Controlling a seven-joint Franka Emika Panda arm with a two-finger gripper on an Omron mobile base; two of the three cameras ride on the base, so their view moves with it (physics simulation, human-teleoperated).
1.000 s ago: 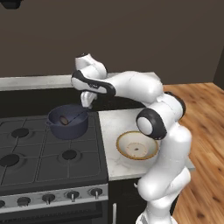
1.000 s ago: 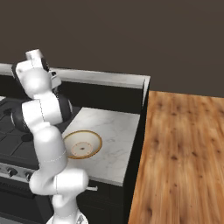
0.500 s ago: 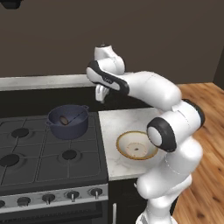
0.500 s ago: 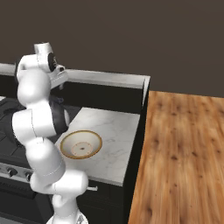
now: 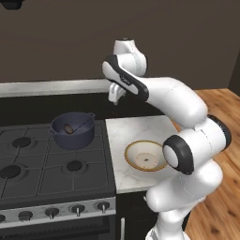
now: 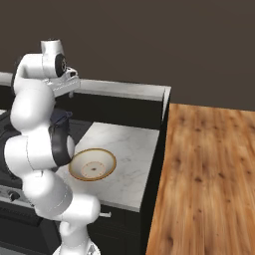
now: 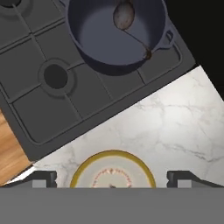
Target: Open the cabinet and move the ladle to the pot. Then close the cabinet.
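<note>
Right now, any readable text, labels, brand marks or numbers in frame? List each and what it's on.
None readable in any view.
Pot: plain dark surface, no marking.
Ladle lying in it: no marking.
Cream bowl: a faint reddish ring pattern inside in the hand view, not lettering.
Stove knobs: too small to show any symbols.
Marble counter: veining only.

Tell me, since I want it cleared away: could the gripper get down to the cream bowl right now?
Probably yes. The open gripper hangs above the cream bowl, which sits alone on the marble counter with nothing over it.
</note>
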